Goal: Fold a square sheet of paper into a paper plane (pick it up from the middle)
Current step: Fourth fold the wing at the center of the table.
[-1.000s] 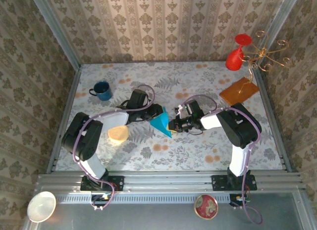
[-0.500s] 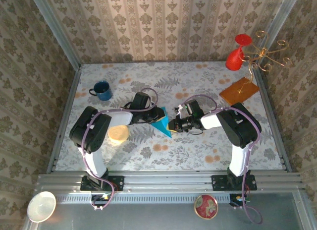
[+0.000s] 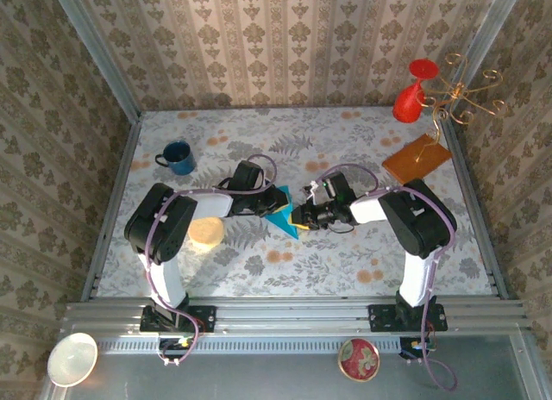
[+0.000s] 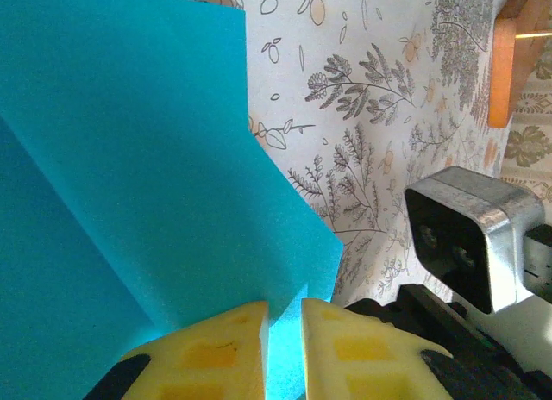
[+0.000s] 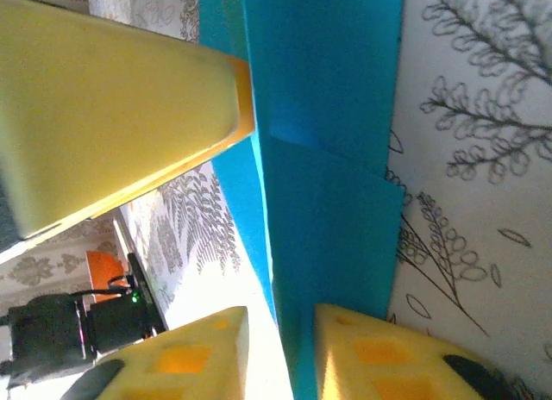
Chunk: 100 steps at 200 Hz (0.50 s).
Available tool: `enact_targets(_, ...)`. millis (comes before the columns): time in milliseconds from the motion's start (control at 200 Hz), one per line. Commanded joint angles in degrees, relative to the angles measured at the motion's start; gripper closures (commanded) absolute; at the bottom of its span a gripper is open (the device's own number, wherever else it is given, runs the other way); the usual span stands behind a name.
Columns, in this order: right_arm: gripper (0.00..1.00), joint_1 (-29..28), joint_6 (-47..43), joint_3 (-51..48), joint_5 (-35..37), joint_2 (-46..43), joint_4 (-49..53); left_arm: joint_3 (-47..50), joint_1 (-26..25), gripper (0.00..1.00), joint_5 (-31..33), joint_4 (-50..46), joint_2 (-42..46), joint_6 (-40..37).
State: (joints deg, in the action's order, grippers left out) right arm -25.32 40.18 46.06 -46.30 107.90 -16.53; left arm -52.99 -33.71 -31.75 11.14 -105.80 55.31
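The square sheet of paper (image 3: 281, 214), teal-blue and partly folded with creased flaps, stands on edge at the table's middle between both grippers. My left gripper (image 3: 273, 203) reaches it from the left. In the left wrist view, the left gripper (image 4: 284, 318) is part open, its yellow pads either side of a folded edge. My right gripper (image 3: 297, 217) comes from the right. In the right wrist view, the right gripper (image 5: 280, 331) is open, the paper (image 5: 328, 115) leaning against one pad with a gap to the other. A left finger (image 5: 112, 115) shows there too.
A blue mug (image 3: 178, 157) stands at the back left and a round tan disc (image 3: 206, 232) under the left arm. An orange-brown square sheet (image 3: 417, 158), a red vase (image 3: 410, 96) and a gold wire stand (image 3: 466, 94) occupy the back right corner.
The right gripper's jaws have parted, letting go of the paper. The left gripper has slid right and narrowed around the paper's fold. The paper stands a little more upright.
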Motion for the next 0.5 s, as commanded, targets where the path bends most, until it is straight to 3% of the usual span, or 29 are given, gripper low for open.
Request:
enact_targets(0, 0.68, 0.97, 1.29, -1.92, 1.39, -3.03, 4.39, -1.26, 0.14, 0.82, -0.50, -1.08, -0.72, 0.06)
enact_targets(495, 0.72, 0.91, -1.12, -2.13, 5.61, -7.94, 8.34, -2.38, 0.23, 0.82, -1.08, -1.90, -2.04, 0.15)
